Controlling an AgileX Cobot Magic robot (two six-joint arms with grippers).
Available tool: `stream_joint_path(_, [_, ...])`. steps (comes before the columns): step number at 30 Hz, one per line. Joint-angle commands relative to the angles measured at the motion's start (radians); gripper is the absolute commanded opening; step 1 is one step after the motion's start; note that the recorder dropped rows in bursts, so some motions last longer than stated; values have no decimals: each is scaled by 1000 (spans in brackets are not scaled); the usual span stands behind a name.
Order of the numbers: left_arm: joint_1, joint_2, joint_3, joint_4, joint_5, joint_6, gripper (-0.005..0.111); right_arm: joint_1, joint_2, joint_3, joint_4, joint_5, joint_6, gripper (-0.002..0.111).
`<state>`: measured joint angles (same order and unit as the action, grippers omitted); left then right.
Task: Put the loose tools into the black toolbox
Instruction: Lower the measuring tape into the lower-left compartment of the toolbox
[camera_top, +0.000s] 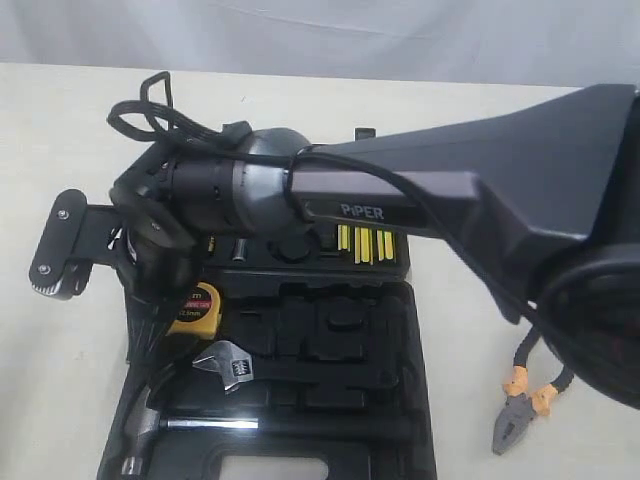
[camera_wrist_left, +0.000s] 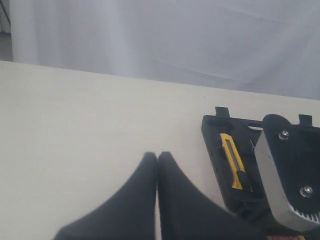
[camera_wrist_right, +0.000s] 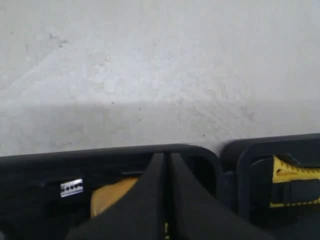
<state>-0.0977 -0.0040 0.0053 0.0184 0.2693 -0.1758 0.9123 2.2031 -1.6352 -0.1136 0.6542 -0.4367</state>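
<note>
Cream table (camera_top: 60, 150); pliers (camera_top: 519, 406) beside black toolbox (camera_top: 412, 400)

Toolbox (camera_top: 400, 330) was black all over, tape measure (camera_top: 200, 310) yellow with a red label, utility knife (camera_wrist_left: 232, 162) yellow and black, pliers (camera_top: 520, 400) black and orange at the handles, wrench (camera_top: 230, 365) silver, screwdrivers (camera_top: 362, 243) yellow, table (camera_top: 60, 130) pale cream.

a pale cream table (camera_top: 60, 130) is stretching wide across the scene, soft even light is falling over it, and a white curtain (camera_wrist_left: 150, 35) is hanging in gentle folds behind its far edge.
</note>
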Motion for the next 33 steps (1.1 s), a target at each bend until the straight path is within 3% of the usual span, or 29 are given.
stream_joint_path(1, [-6,4,-5,2,1,0,0,-3,-27,-4,11,-2,12,-1])
stream_joint_path(13, [-6,4,-5,2,1,0,0,-3,-46,-4,31,127,32,-1])
stream_joint_path(33, [-6,4,-5,4,1,0,0,-3,-22,-4,64,139,40,-1])
